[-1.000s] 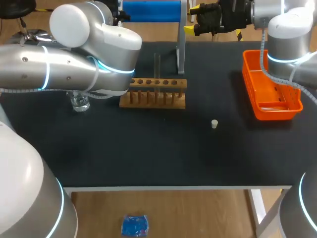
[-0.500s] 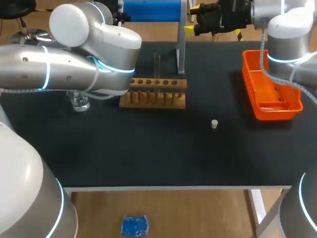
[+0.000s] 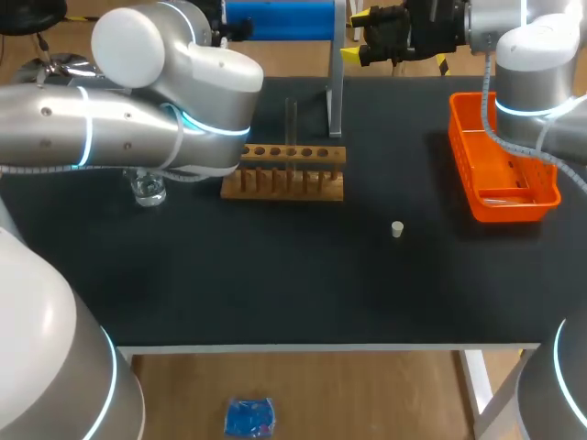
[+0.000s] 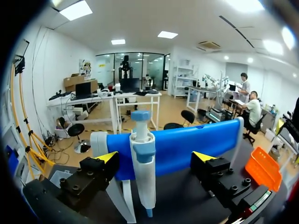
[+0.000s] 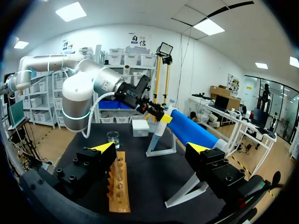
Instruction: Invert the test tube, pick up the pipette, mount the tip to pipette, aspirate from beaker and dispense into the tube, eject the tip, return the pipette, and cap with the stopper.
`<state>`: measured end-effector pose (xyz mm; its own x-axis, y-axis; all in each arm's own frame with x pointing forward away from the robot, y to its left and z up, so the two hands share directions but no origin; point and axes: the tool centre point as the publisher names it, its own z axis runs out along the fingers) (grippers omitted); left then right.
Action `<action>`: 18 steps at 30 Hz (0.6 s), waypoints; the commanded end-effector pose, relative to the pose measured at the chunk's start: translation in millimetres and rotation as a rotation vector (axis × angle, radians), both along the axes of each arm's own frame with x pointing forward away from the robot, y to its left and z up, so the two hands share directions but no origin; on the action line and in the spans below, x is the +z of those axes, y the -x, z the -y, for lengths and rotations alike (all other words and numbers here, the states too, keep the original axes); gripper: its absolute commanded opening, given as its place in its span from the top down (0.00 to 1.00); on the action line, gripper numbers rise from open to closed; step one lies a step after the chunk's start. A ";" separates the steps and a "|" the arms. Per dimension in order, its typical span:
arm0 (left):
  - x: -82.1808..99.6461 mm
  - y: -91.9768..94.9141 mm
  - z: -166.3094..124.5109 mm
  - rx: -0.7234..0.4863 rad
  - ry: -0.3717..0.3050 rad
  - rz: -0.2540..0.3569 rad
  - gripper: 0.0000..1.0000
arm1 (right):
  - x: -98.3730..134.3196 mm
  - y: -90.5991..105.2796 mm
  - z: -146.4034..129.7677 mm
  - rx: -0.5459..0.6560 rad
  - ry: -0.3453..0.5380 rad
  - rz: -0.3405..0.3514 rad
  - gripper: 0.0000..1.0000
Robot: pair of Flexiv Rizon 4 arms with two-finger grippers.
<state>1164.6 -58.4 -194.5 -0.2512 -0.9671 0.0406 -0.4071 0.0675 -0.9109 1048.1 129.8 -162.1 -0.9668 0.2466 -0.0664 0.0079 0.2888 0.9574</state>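
The left arm (image 3: 138, 110) comes in from the left with its elbow bent high. The left hand (image 4: 156, 158) is held level, fingers spread wide. The right arm (image 3: 532, 64) folds at the far right. The right hand (image 5: 152, 148) points toward the left arm, fingers wide apart.

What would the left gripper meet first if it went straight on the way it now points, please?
Probably the pipette, hanging on the blue stand straight ahead of the open left gripper; depth is unclear.
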 end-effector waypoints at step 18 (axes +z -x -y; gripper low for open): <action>57.1 41.6 9.8 -0.207 0.021 0.078 0.00 | 0.6 0.1 0.2 0.000 0.002 -0.001 0.00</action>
